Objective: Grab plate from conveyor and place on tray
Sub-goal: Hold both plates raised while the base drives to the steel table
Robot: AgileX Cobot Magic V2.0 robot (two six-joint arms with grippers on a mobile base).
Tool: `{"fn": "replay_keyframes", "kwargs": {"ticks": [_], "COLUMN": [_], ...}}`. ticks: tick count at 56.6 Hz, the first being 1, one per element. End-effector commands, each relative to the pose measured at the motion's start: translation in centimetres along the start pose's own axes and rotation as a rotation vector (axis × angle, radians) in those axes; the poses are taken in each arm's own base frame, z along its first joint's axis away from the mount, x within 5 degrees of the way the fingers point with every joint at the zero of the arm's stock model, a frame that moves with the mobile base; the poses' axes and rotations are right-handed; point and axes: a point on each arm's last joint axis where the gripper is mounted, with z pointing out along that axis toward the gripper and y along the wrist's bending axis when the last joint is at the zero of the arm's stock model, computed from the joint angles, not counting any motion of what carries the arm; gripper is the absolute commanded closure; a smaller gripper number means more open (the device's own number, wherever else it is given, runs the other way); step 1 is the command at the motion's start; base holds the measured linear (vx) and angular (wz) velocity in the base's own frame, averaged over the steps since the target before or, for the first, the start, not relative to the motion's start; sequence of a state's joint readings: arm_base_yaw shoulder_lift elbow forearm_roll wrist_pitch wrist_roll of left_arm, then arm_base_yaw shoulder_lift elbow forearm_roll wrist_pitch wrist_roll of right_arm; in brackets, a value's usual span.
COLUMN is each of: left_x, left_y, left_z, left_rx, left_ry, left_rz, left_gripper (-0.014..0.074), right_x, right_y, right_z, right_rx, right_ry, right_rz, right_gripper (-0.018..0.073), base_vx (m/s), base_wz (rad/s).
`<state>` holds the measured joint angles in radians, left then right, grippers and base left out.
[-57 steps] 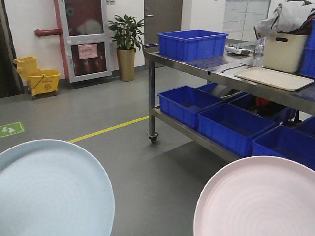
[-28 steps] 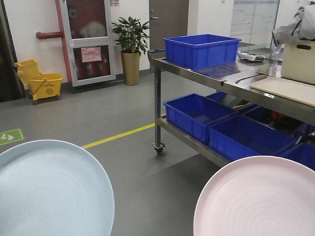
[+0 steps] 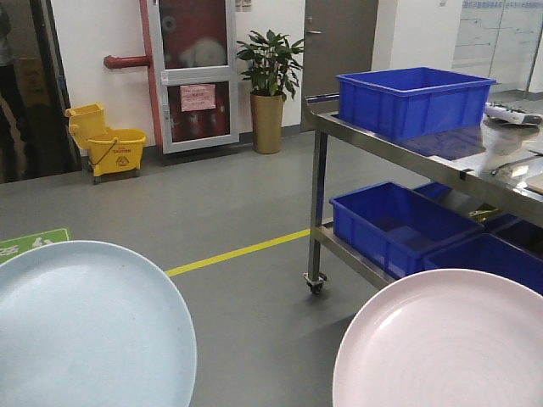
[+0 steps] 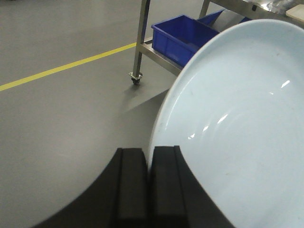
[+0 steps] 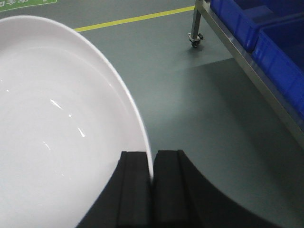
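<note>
1. Pink plastic, front view: the plate (image 3: 441, 339) fills the lower right, carried in the air above the grey floor (image 3: 246, 195). A pale blue plate (image 3: 89, 326) fills the lower left. Neither of my grippers shows here. A steel desk (image 3: 475, 161) with a blue bin (image 3: 416, 102) on top stands ahead to the right. The conveyor is out of view, and I cannot make out the tray.

2. Left wrist view: my left gripper (image 4: 148, 183) has its two black fingers pressed onto the rim of the pale blue plate (image 4: 237, 118), which rises up and to the right. Beneath it lie the floor, a yellow line (image 4: 66, 66) and a castor leg of the desk.

3. Right wrist view: my right gripper (image 5: 152, 185) is clamped on the rim of the plate (image 5: 61, 128), with the thin edge pinched between the fingers. The desk's lower shelf runs along the right side.

4. Step in hand, as I judge it: the pick-up from the conveyor looks done, and the plate is in transit towards the desk. The next move calls for getting the tray into view and within reach. The plate must then go down level inside the tray's rim before the fingers part. Such a narrow edge grip could let the plate swing or slip.
</note>
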<state>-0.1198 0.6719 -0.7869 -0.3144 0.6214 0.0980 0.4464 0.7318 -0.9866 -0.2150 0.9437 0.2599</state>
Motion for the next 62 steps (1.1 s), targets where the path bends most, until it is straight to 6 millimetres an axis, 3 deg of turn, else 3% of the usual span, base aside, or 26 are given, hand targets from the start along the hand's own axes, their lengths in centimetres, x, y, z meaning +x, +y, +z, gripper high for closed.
{"fn": "replay_keyframes", "kwargs": {"ticks": [1,28,62], "left_x": [-1.59,-1.59,-1.59], "left_y": [-0.29,-0.29,-0.29], "left_z": [-0.58,-0.58,-0.58], "left_rx": [0.012,0.012,0.012], "left_ry": [-0.115,-0.115,-0.115], "left_rz": [-0.015,-0.015,-0.015], "left_gripper": [0.0602,0.0602,0.0602], "right_x": [-1.31,-1.31,-1.31], "right_y": [-0.04,-0.04,-0.04], "right_z": [-0.68,-0.68,-0.68], "right_rx": [-0.005,-0.005,-0.005], "right_ry": [-0.110,-0.110,-0.110], "right_rz": [-0.004,-0.004,-0.004], "right_gripper": [0.0568,0.0568,0.0568], "base_vx": [0.51,0.52,0.47], "base_wz": [0.06,-0.13,-0.45]}}
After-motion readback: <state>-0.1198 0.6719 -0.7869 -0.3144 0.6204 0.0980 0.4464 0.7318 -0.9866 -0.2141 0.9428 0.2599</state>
